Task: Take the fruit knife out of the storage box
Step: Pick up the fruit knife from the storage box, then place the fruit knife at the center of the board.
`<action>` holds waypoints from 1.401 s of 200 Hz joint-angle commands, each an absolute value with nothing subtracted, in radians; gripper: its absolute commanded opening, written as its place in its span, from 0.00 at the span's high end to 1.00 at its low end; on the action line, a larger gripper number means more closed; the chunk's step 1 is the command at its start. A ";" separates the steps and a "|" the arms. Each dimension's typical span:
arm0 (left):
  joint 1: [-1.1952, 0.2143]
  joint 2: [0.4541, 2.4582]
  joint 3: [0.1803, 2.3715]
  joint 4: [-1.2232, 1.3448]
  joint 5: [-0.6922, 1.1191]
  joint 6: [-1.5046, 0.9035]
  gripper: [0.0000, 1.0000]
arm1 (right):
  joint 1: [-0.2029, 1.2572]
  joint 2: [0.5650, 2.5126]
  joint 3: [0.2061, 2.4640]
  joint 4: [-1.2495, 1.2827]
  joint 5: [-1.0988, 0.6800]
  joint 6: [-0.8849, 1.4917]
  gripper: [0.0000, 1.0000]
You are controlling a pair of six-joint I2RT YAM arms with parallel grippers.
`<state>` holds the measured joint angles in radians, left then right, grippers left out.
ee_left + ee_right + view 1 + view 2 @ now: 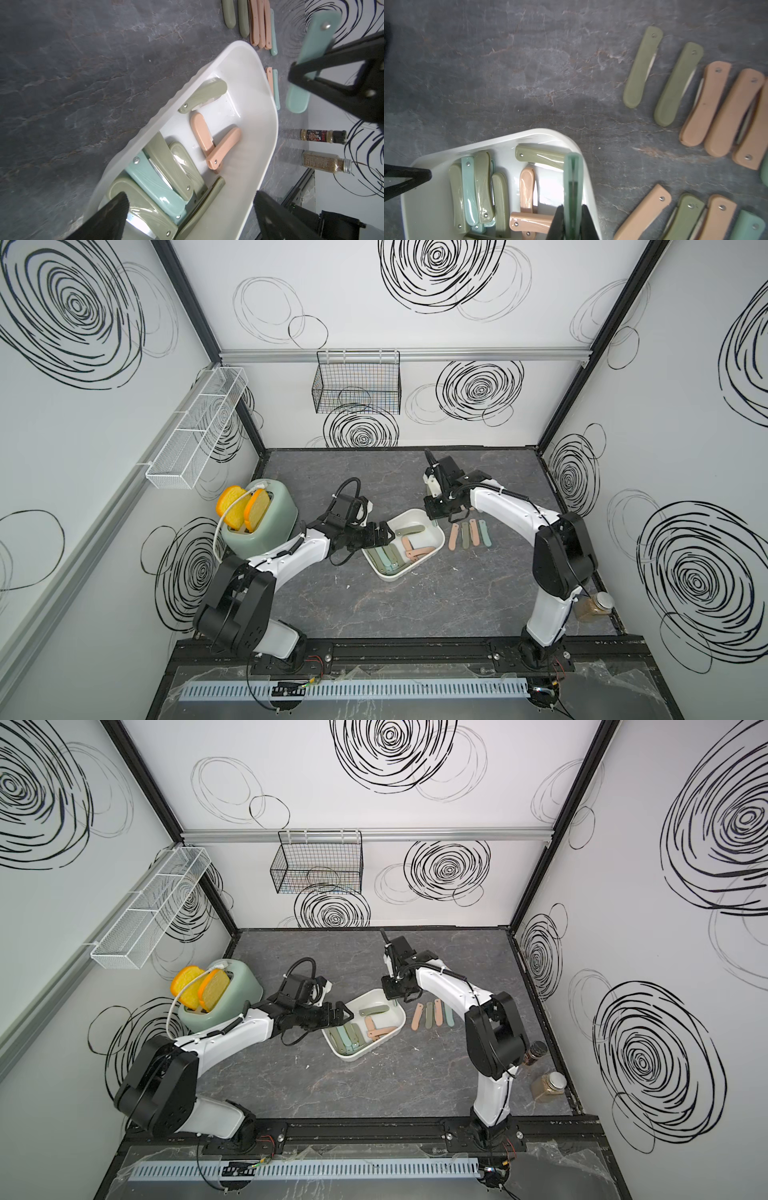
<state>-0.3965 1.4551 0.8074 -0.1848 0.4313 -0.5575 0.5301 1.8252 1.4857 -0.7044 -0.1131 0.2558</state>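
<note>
- My right gripper (572, 209) is pinched narrow on 1 teal fruit knife (573, 176), which is folded shut. The fingers press its flat sides, and the end below the grip is cut off by the right wrist view's edge.
- In the left wrist view a black finger crosses this knife and hides its middle.
- There the knife shows outside the outline of the storage box (255, 116), but the right wrist view shows it across the box's corner. I cannot tell how high it hangs.
- In both top views my own right wrist covers the grip, so the knife is barely visible.
- My left gripper (191, 195) is spread wide and holds nothing. It is over the end of the box where the knives pile up, and only its 2 fingertips show.
- The box sits on the dark table (374, 614) between my 2 arms. Both wrist views cut off part of it.
- The knives in the box (158, 166) are olive, teal and pink. They overlap, so I cannot count them.
- The knives on the table (675, 83) lie in 2 rows just beside the box and run off the right wrist view. In a top view only 4 show clearly beside my right arm.
- 2 spice jars (549, 1085) show in a top view. In a top view where my right arm blocks that spot, only 1 shows.
</note>
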 commanded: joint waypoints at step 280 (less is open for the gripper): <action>-0.386 1.174 0.907 -0.488 0.319 -0.526 0.02 | 0.434 1.938 1.342 -0.596 -0.182 0.311 0.63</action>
<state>-0.3836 1.1893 0.8959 -0.4854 0.3164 -0.5381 0.4355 1.9736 1.3056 -0.5266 -0.2771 0.3248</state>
